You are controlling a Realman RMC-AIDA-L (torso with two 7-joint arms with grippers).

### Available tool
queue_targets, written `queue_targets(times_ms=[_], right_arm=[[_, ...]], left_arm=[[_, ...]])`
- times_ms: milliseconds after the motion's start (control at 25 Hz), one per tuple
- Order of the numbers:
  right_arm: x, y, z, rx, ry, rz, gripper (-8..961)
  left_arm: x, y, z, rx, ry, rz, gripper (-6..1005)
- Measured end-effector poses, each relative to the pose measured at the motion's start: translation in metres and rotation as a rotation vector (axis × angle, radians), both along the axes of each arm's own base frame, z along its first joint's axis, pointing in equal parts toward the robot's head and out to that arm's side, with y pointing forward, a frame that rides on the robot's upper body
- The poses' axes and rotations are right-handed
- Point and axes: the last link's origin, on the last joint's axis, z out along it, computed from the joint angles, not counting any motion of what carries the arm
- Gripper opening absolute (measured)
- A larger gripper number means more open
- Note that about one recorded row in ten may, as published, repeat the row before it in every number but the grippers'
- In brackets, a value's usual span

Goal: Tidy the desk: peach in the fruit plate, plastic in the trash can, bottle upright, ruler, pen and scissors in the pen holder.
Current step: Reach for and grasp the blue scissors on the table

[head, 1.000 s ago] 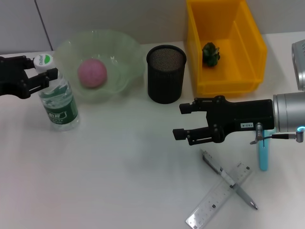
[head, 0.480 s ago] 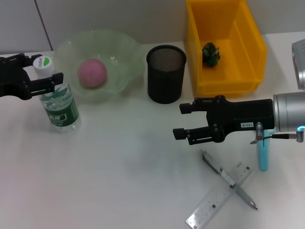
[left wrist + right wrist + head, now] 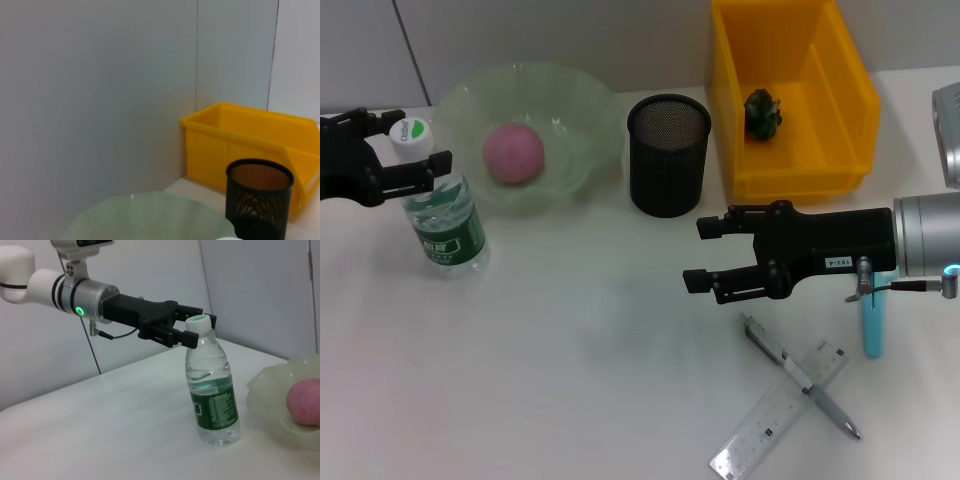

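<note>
Left gripper (image 3: 418, 150) has opened wider at the bottle (image 3: 442, 215) since earlier — jaws open around the cap, bottle upright on the white desk (image 3: 570, 370), grey wall behind. Right gripper (image 3: 701, 255) open, hovering near pen (image 3: 800, 377) and ruler (image 3: 780, 410).

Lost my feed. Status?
Left gripper open at the upright bottle neck. Right gripper open, hovering above the pen and ruler. Nothing blocking.
</note>
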Motion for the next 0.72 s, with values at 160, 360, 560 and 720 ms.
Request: queue_targets(times_ms=[160, 360, 560, 720], right_arm=[[0.0, 0.0, 0.0, 0.0, 0.001, 0.0, 806], [0.0, 0.0, 0.0, 0.002, 0.001, 0.0, 806], [-0.001, 0.001, 0.001, 0.004, 0.005, -0.001, 807], [-0.004, 0.003, 0.002, 0.005, 0.013, -0.003, 807]], left_arm=[[0.01, 0.004, 0.02, 0.065, -0.08, -0.011, 832], [0.039, -0.005, 0.042, 0.009, -0.268, -0.115, 832], [0.058, -0.029, 0.036, -0.138, -0.353, -0.244, 832], [0.063, -0.042, 0.017, -0.244, -0.349, -0.29, 832]])
